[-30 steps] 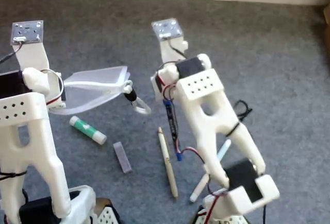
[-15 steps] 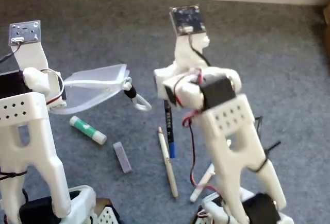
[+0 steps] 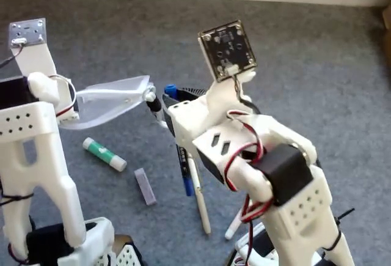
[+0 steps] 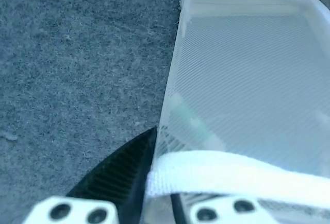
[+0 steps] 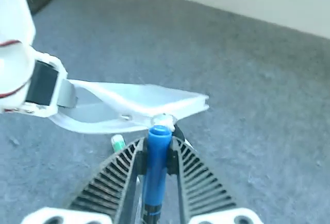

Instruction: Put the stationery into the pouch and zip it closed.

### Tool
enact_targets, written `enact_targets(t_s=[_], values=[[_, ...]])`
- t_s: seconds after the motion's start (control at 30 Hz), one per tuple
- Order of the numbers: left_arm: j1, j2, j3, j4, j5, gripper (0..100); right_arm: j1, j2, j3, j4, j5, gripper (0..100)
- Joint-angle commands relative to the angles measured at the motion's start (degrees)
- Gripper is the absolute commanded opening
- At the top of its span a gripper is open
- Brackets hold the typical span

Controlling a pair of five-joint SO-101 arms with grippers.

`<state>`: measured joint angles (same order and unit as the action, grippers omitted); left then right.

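Note:
A translucent white pouch (image 3: 113,98) hangs above the grey carpet, and my left gripper (image 3: 72,106) is shut on its left end. In the left wrist view the pouch (image 4: 247,80) spreads out past the left gripper (image 4: 160,147). My right gripper (image 3: 176,104) is shut on a blue pen (image 3: 183,168), whose cap sits just right of the pouch's zipper end. In the right wrist view the right gripper (image 5: 157,144) holds the blue pen (image 5: 156,167), which points at the pouch (image 5: 134,103). A green glue stick (image 3: 104,154), a grey eraser (image 3: 145,186), a beige pencil (image 3: 198,199) and a white pen (image 3: 235,223) lie on the carpet.
The zipper pull with its loop (image 3: 157,108) hangs at the pouch's right end, close to the pen. The right arm's body (image 3: 269,174) covers the carpet in the lower right. Open carpet (image 3: 317,64) lies at the back right.
The right arm has lifted the blue pen higher and swung it left and up, bringing its cap next to the pouch's zipper end. The left arm with the pouch barely moved.

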<state>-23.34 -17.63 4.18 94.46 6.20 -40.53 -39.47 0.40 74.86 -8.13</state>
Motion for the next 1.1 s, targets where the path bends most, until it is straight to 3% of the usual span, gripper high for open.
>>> enact_targets(t_s=[0.0,0.57,1.07], values=[[2.59,0.92,-6.81,2.64,0.88,1,-0.84,-3.82,-0.57,-3.38,0.09,0.5],[3.12,-0.4,-14.02,6.59,0.79,1,-0.84,-10.77,-0.57,-9.1,0.18,0.5],[3.21,-12.79,-13.85,6.42,0.88,1,-0.84,-10.24,-0.31,-21.41,0.18,0.5]])
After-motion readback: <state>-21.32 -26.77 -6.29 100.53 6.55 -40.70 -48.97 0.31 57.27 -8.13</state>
